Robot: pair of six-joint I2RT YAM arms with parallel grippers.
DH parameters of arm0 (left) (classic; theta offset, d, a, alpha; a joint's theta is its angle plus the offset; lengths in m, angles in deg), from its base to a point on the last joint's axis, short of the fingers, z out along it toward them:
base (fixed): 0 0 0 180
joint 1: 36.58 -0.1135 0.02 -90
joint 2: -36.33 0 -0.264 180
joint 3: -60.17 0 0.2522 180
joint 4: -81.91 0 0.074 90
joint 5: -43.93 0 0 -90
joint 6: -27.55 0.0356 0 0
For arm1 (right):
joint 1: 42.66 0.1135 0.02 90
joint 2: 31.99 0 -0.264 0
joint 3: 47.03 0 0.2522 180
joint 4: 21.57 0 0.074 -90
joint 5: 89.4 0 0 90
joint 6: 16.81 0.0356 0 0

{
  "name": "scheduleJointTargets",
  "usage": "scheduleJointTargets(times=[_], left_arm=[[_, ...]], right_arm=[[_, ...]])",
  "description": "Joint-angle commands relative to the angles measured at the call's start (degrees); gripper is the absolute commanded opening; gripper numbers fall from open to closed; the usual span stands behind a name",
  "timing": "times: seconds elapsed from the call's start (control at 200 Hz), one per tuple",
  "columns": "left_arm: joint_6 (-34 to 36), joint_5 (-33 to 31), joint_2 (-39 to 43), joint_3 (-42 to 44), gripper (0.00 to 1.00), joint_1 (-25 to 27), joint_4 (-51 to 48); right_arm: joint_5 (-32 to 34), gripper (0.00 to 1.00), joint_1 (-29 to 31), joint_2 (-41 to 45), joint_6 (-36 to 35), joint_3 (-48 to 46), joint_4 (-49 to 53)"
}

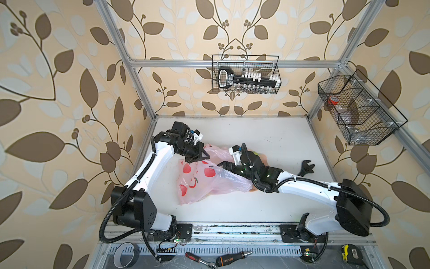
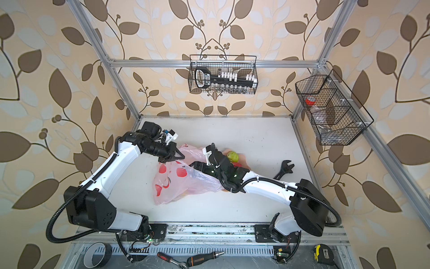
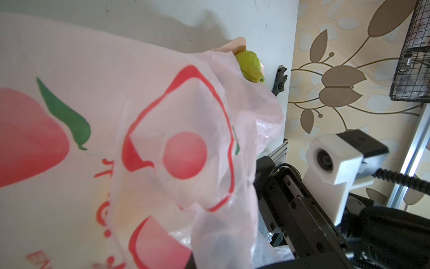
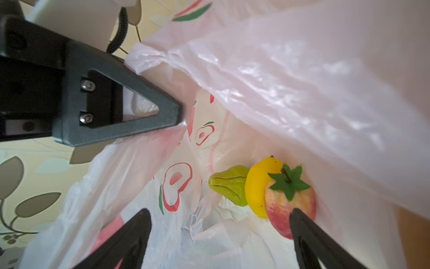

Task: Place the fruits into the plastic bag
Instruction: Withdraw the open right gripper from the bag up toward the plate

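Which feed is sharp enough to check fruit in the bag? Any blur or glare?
Right wrist view: lemon and red fruit inside the bag are sharp; the near film is blurred, with glare on its folds. Left wrist view: the bag's close print is soft, the green fruit beyond clearer. Both top views: even light, sharp, fruit mostly hidden by the right arm.

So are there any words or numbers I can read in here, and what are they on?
Nothing here reads clearly.
plastic bag: red letters, creased and cut off, unreadable.
screwdriver: orange lettering on the handle, too small.
socket holder: white label, too blurred.
tape measure: label too small.
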Motion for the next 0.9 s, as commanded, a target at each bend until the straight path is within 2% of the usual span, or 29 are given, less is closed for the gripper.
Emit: scheduleJointTargets(times=[0.0, 0.205, 0.335, 0.39, 0.57, 0.71, 0.795, 0.895], left_arm=[[1.71, 0.99, 1.23, -1.82, 0.0, -0.07, -0.19], [2.73, -1.33, 0.47, -6.3, 0.0, -0.07, -1.69], [3.46, -4.11, -2.02, -11.36, 0.0, -0.07, -2.43], [3.81, -4.71, -3.5, -13.64, 0.0, -0.05, -2.56], [6.21, -6.93, -7.01, -18.93, 0.0, -0.07, -4.4], [8.21, -8.79, -7.85, -20.7, 0.0, -0.07, -6.18], [9.18, -8.82, -7.52, -21.22, 0.0, -0.03, -7.46], [9.75, -7.62, -5.74, -20.01, 0.0, -0.07, -7.97]], right_arm=[[2.32, 0.96, 1.91, -0.7, -2.81, 1.18, -5.9], [10.71, 0.97, 1.53, 3.43, -6.02, -0.47, -4.83], [19.85, 0.98, 1.61, 8.62, -6.85, -4.91, -8.43], [21.78, 0.97, 1.58, 9.06, -6.13, -6.6, -11.08], [21.36, 0.97, 3.33, 5.52, -0.44, -9.19, -19.35], [16.81, 0.97, 5.55, 1.03, 0.97, -6.56, -21.46], [14.77, 0.97, 5.72, 0.88, -0.33, -4.97, -18.96], [17.22, 0.97, 4.48, 4.75, -3.22, -3.35, -8.06]])
